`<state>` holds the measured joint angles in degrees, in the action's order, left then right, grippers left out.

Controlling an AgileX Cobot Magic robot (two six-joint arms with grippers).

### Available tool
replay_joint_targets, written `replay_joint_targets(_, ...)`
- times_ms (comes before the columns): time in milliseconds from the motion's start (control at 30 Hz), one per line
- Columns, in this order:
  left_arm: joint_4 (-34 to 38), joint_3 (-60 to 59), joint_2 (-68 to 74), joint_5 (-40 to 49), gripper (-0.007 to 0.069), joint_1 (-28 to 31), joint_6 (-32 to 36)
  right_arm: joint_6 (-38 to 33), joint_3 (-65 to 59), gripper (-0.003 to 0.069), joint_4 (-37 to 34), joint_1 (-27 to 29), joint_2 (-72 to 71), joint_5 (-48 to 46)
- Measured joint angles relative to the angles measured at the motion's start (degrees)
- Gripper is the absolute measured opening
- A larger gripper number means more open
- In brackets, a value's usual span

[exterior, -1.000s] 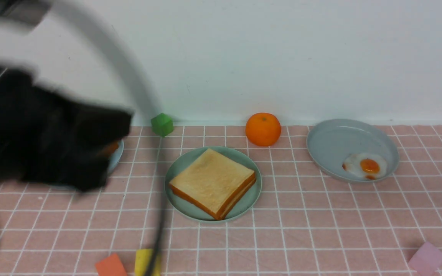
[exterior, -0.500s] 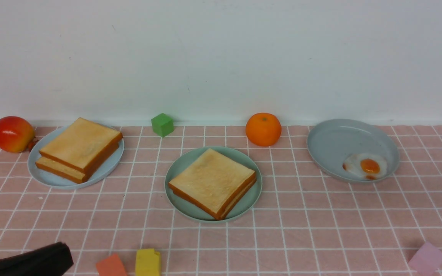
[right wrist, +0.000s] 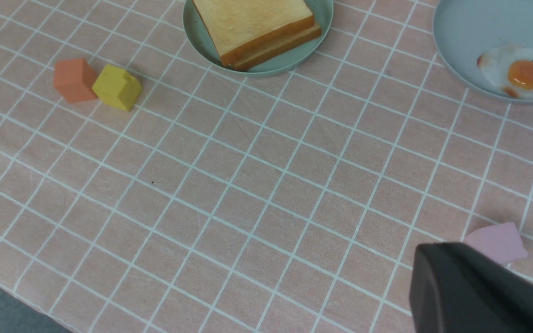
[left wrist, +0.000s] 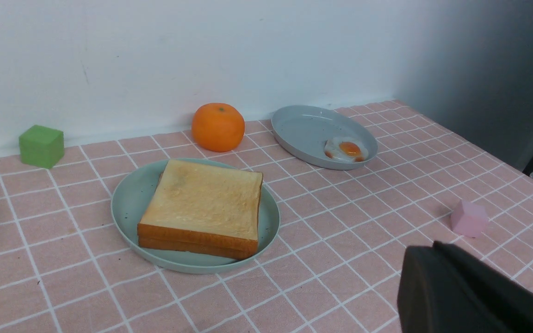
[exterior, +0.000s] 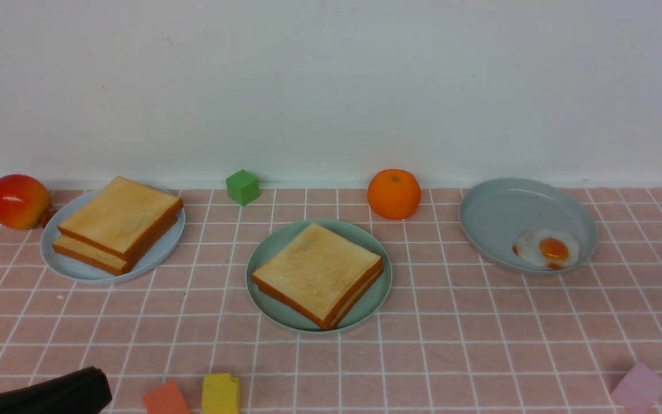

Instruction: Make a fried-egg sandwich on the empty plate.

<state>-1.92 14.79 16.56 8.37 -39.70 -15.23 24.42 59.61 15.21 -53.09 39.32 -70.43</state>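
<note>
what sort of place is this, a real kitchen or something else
Probably a robot test bench dressed up as a kitchen table: a dark robot arm at the edge, a pink checked tabletop against a plain wall, and coloured blocks such as the green one beside plates of food.

Front camera faces the wall — both wrists share the sandwich (exterior: 318, 275).

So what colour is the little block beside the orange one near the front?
Yellow; the block shows best in the right wrist view.
</note>
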Motion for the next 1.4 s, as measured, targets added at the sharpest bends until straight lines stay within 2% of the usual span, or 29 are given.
replay_joint_targets(500, 0.0, 0.0, 0.0, 0.0, -0.0013, 0.0, 0.0, 0.2, 0.0, -0.0003, 1.8, 0.9, -0.3, 0.1)
replay_joint_targets(567, 0.0, 0.0, 0.0, 0.0, -0.0013, 0.0, 0.0, 0.2, 0.0, -0.0003, 1.5, 3.9, -1.0, 0.7)
replay_joint_targets(733, 0.1, 0.0, 0.0, 0.0, -0.0012, 0.0, 0.0, 0.2, -2.8, -0.0003, 1.0, 16.2, -4.6, 8.4)
replay_joint_targets(833, 0.2, 0.0, 0.0, 0.0, -0.0011, 0.0, 0.0, -0.6, -11.2, -0.0003, 0.5, 26.4, -8.7, 21.0)
replay_joint_targets(867, 0.2, 0.0, 0.0, 0.0, -0.0011, 0.0, 0.0, -0.6, -11.9, -0.0003, 0.3, 27.1, -8.7, 21.9)
replay_joint_targets(900, 0.2, 0.0, 0.0, 0.0, -0.001, 0.0, 0.0, -0.7, -18.1, -0.0003, -1.7, 32.2, -11.5, 30.1)
replay_joint_targets(1000, 0.2, 0.0, 0.0, 0.0, -0.001, 0.0, 0.0, -2.4, -31.7, -0.0003, -6.5, 42.1, -18.2, 44.2)
replay_joint_targets(1100, 0.2, 0.0, 0.0, 0.0, -0.001, 0.0, 0.0, -3.9, -45.4, -0.0003, -10.0, 49.7, -25.6, 53.3)
replay_joint_targets(1233, 0.2, 0.0, 0.0, 0.0, -0.0009, 0.0, 0.0, -4.7, -57.6, -0.0003, -11.9, 53.6, -34.4, 55.7)
replay_joint_targets(1400, 0.2, 0.0, 0.0, -0.1, -0.0004, 0.0, 0.0, -5.1, -61.1, -0.0003, -11.7, 53.6, -39.7, 54.4)
